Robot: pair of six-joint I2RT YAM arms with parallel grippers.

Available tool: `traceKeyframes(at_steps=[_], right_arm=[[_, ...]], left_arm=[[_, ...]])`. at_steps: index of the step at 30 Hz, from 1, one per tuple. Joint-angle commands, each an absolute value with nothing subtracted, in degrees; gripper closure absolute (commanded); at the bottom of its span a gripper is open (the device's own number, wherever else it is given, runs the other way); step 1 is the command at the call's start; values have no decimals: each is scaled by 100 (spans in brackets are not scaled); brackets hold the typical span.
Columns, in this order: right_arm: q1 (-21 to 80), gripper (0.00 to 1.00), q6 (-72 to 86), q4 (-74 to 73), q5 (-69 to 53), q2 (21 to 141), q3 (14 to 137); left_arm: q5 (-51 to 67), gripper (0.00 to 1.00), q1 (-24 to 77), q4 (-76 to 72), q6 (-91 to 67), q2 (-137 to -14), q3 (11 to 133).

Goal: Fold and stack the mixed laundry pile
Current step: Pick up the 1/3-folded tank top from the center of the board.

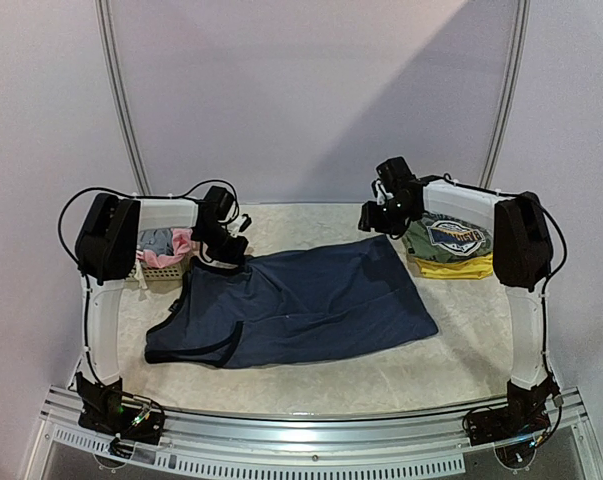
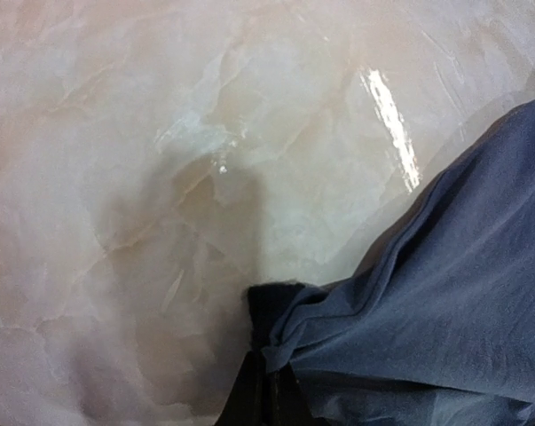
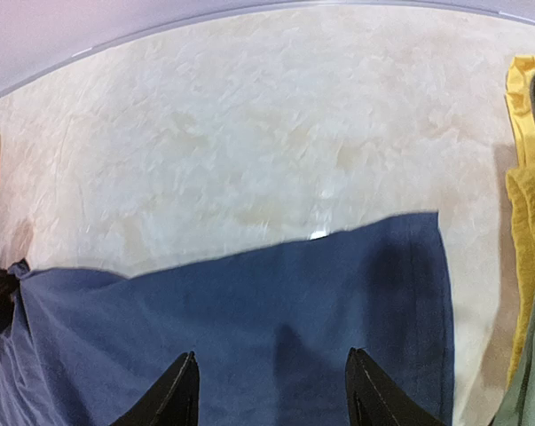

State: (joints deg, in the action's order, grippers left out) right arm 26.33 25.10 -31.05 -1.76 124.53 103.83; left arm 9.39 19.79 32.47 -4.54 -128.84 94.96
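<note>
Navy dress (image 1: 301,300) is laid flat mid table (image 1: 461,350), not yet folded. Far-side underarm edge is pinched by left gripper (image 1: 224,243), jaws closed on it. Right gripper (image 3: 271,390) is held open above far-right corner. Folded stack (image 1: 449,245) is seen at right. Pink/grey pcs (image 1: 179,242) are in basket (image 1: 161,271), unfolded. Approx. mid-task.

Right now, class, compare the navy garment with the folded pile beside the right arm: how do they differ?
The navy garment lies spread flat; the folded pile is compact, green printed top on yellow. The left gripper pinches the navy garment's edge; nothing grips the folded pile. Both rest on the table.
</note>
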Motion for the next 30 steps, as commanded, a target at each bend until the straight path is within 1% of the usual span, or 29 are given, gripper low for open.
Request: traceKeyframes(at_steps=[1,3,7,10,18,22,27,30], right_arm=[[2286,43,2415,-3394,-559,13225,11105],[2087,43,2426,-3316,-802,13474,11339],[1834,42,2366,-3518,-1322,14128,12209],[1709,42,2312,-3767,-1355,14635,12786],[1482,44,2385,-3876,-1477,15067,13005],[1479,50,2350,-4071,-1713,15274,13072],[1470,63,2312,-4085,-1887,15257,12900],[1478,67,2313,-4070,-1832,15120,12740]], left_arm=[[855,100,1851,3234,-499,-12782,9378],[870,100,1854,3232,-492,-12803,9378],[897,100,1848,3209,-497,-12823,9395],[909,100,1847,3230,-492,-12848,9412],[869,100,1854,3264,-509,-12841,9437],[892,100,1853,3273,-510,-12850,9486],[897,100,1853,3301,-510,-12874,9518],[906,100,1850,3312,-517,-12892,9532]])
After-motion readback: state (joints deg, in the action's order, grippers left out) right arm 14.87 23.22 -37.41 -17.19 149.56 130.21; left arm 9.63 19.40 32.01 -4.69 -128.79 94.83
